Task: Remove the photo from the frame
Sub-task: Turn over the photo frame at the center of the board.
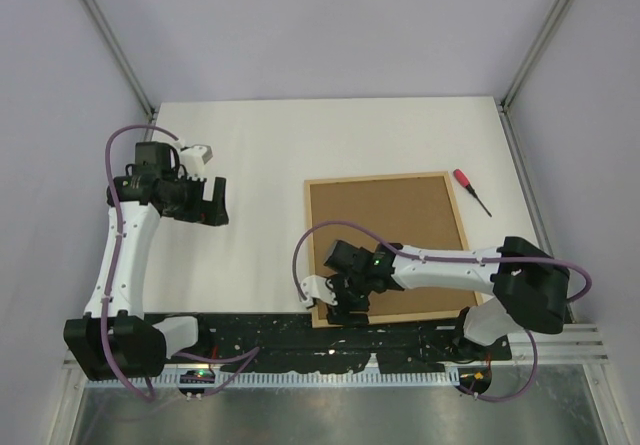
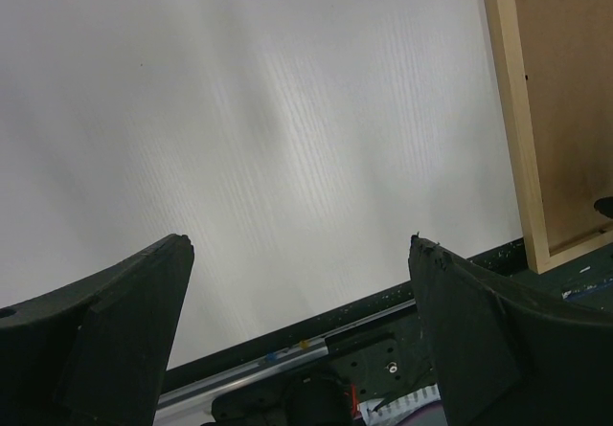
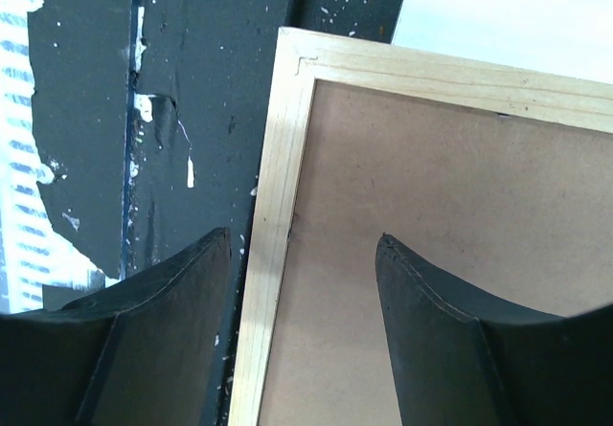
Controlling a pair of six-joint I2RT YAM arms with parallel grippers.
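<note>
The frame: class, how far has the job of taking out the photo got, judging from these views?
Done: nothing visible; the frame lies back-up, its brown panel in place, photo unseen. In hand: the right gripper, open, straddles the near-left corner's rail; the left gripper hangs open over the table. Left: freeing the back and lifting out the photo.

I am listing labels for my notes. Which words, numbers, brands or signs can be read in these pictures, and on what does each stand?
No text can be read.
Light-wood rectangular picture frame, brown fibreboard back up: no writing.
Small red-handled screwdriver: no marking visible.
White scrap at the bottom of the left wrist view: too blurred to read.
</note>
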